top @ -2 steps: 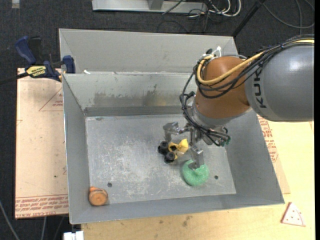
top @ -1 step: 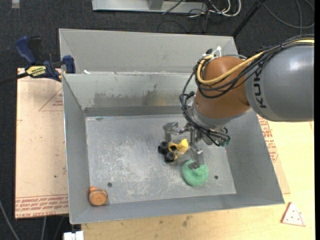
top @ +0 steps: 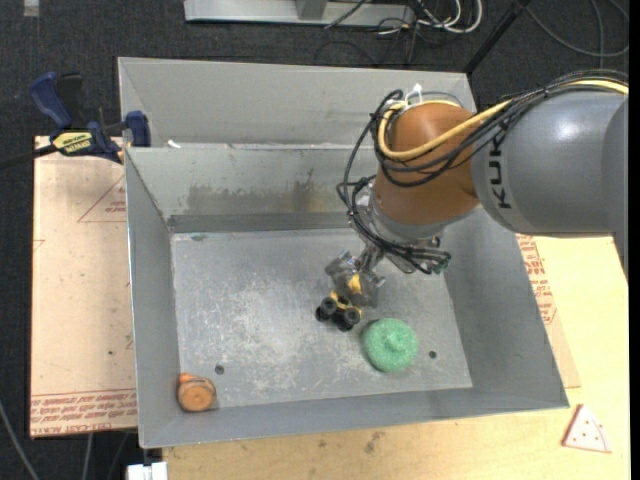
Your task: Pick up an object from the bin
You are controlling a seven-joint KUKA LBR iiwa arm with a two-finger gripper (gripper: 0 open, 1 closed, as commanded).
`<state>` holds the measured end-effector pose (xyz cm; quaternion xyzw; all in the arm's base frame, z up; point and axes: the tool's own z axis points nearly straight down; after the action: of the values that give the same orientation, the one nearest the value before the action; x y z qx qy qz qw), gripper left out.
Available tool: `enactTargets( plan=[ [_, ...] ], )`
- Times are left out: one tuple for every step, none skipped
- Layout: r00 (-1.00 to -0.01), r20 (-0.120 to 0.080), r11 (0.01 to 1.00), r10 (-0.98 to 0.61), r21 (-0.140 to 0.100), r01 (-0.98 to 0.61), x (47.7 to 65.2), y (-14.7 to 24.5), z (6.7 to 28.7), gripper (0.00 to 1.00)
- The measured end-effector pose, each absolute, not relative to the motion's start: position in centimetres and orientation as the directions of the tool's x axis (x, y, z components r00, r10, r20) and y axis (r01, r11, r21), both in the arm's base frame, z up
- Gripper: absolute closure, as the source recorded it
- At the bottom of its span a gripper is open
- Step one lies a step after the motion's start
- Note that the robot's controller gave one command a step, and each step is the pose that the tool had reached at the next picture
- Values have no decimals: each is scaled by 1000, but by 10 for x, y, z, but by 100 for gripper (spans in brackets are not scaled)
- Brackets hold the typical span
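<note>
Setting: robotics laboratory. Evidence: large grey KUKA-lettered robot arm, yellow and black cables looped over its orange wrist cover; bare grey sheet-metal bin; dark carpeted floor with loose trailing wires; pale metal stand base.

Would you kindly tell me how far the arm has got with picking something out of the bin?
Done: the gripper is low inside the bin, its yellow-and-black fingers near the floor's middle. In hand: reaching for an object; none is seen in the fingers yet. Left: getting hold of an object, then lifting it clear. The green round thing beside the gripper and the orange lump in the near left corner lie untouched.
</note>
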<state>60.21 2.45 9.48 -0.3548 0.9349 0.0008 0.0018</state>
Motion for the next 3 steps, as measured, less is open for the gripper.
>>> enactTargets(
  plan=[
    [-748, -4, 748, -663, 1, -663, 602, 24, 95, 0],
    [-748, -4, 748, -663, 2, -663, 602, 25, 95, 100],
    [-748, -4, 748, -663, 2, -663, 602, 25, 95, 100]
  ],
)
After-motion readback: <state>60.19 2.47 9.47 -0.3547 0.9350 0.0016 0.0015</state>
